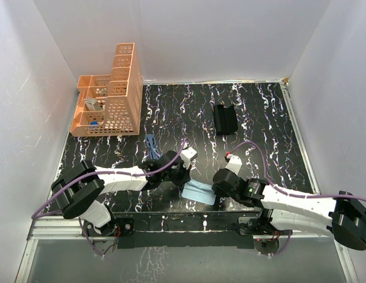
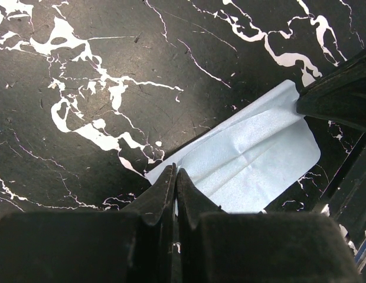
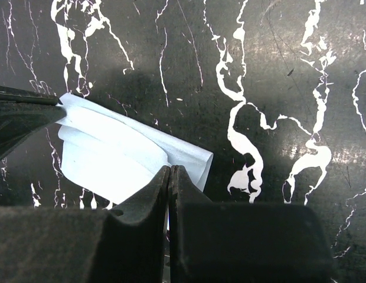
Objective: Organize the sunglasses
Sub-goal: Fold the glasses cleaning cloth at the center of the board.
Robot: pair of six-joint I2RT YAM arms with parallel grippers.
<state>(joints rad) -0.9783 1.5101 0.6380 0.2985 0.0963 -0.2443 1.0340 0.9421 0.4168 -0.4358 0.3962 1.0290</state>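
The left claw point(image 2: 175, 177) and right claw point(image 3: 170, 172) each pinch the light blue square cloth point(image 2: 254, 159). The slim folded dark blue sunglasses point(image 1: 151, 143) lie on the black marbled counter point(image 1: 271, 135) behind the left claw.

black table point(image 1: 271, 132) — white marbled veins, light blue cloth point(image 1: 199, 192), peach basket point(image 1: 121, 115), black case point(image 1: 225, 118), dark blue sunglasses point(image 1: 151, 143)

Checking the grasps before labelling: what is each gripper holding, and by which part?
Both hold the light blue cloth: the left gripper pinches one end, the right gripper the opposite end.
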